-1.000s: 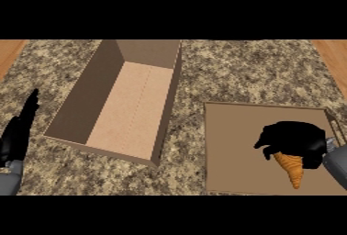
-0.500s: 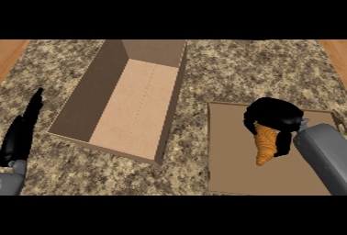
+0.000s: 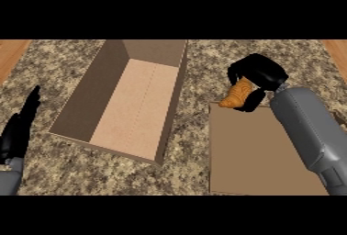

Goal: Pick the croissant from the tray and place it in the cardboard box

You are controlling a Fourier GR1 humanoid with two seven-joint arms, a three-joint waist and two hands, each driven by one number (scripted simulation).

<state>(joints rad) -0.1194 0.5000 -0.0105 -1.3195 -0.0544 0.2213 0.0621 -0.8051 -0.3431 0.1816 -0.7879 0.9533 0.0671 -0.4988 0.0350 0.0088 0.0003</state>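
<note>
Head view: golden ridged croissant in right robot hand.

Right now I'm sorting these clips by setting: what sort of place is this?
Probably a kitchen counter: a speckled stone-look counter with wood showing at its edges, holding a cardboard box and a flat tray. The right hand holds a croissant; the left hand rests open at the view's left.
</note>
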